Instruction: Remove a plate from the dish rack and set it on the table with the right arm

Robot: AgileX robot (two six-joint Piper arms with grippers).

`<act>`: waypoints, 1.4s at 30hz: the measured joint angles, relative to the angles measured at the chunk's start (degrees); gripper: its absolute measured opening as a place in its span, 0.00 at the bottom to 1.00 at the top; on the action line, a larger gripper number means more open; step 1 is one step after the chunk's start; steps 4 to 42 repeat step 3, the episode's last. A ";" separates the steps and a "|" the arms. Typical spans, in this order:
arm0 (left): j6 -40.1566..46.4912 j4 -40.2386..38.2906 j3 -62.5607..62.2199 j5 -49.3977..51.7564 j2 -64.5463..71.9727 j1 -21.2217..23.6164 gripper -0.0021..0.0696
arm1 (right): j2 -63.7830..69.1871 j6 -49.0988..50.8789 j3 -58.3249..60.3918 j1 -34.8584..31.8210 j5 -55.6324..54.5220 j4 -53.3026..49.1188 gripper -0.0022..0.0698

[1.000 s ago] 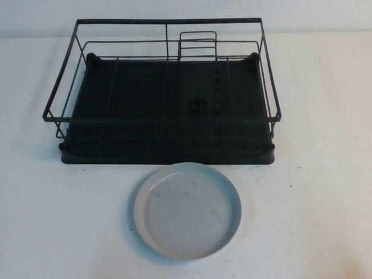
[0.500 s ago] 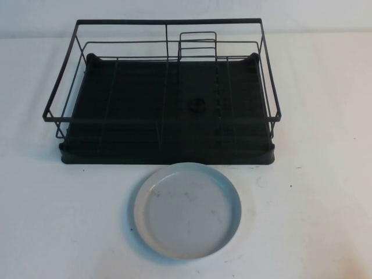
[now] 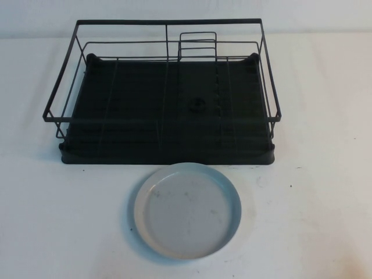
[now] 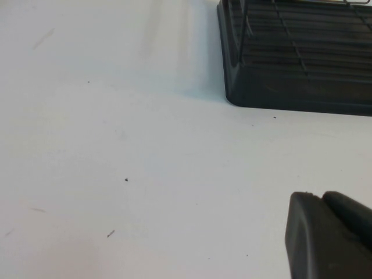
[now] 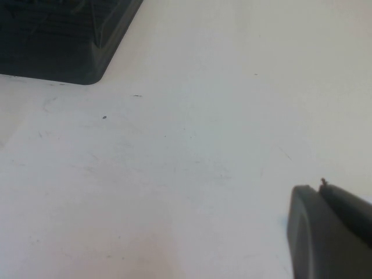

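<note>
The plate is lying flat on the table in the lower centre of the high view, just in front of the dish rack and right at its front edge, so the placing step is judged complete. The rack, filling the upper centre, is holding no dishes; only its black tray base and the small wire divider at its back are showing. Neither arm is appearing in the high view. The right gripper is showing only as a dark corner at the lower right of its wrist view, over bare table near a rack corner; its jaws are clenched on nothing. The left gripper is sitting likewise at lower right of its view; its jaws are shut on nothing. Next move is probably none beyond staying parked.
</note>
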 joint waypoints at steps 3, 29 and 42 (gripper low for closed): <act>0.00 0.00 0.00 0.00 0.00 0.00 0.02 | 0.00 0.00 0.00 0.00 0.00 0.00 0.00; 0.00 0.00 0.00 0.00 0.00 0.00 0.02 | 0.00 0.00 0.00 0.00 0.00 0.00 0.00; 0.00 0.00 0.00 0.00 0.00 0.00 0.02 | 0.00 0.00 0.00 0.00 0.00 0.00 0.00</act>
